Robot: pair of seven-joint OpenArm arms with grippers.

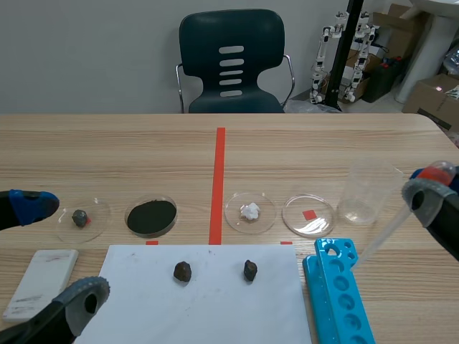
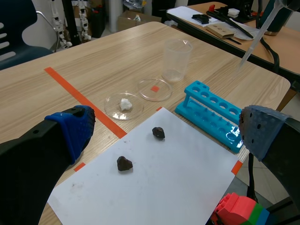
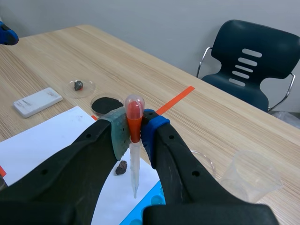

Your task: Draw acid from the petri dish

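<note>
Bright, even indoor light with only faint, soft shadows

Wooden table (image 1: 323, 143), and there's a row of four clear dishes across its middle: the dish with a dark pebble (image 1: 100, 215) far left, the dish of black powder (image 1: 174, 223) next to it, then past the red tape line the dish with a white lump (image 1: 265, 218) and the dish over a red square (image 1: 319, 223). A clear cup (image 1: 366, 195) stands right of those. Nearer the robot lie a flat white slab (image 1: 41, 282), a sheet of paper (image 1: 215, 315), and a blue tube rack (image 1: 341, 294) just beside the sheet's right edge.
</note>
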